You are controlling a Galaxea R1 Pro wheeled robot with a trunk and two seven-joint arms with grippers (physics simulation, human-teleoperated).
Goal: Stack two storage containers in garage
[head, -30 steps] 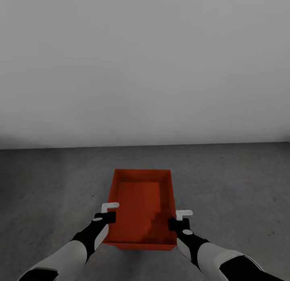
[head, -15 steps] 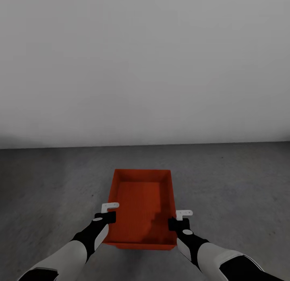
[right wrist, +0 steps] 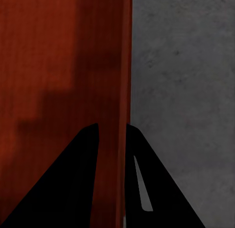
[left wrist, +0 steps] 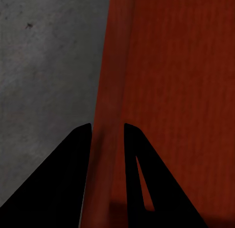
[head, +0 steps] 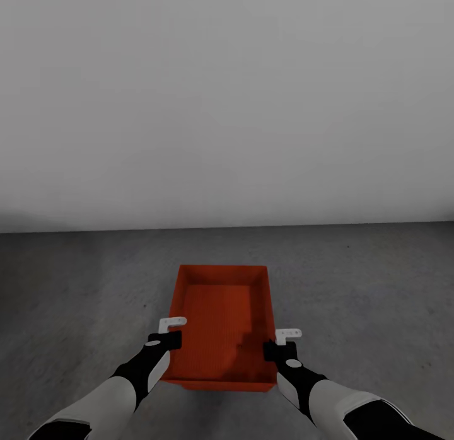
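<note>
One orange-red storage container (head: 221,307) sits open-topped in front of me over the dark grey concrete garage floor (head: 366,282). My left gripper (head: 171,331) is shut on its left long wall, and my right gripper (head: 280,342) is shut on its right long wall. In the left wrist view the thin wall of the container (left wrist: 176,90) runs between the two dark fingers of the left gripper (left wrist: 107,126). The right wrist view shows the same hold: the container (right wrist: 49,66) wall is pinched in the right gripper (right wrist: 112,125). Whether the bin rests on the floor or hangs just above it, I cannot tell.
A plain grey-white wall (head: 227,112) rises a short way beyond the container's far end. Bare speckled concrete (left wrist: 49,66) spreads to both sides of the bin (right wrist: 186,90).
</note>
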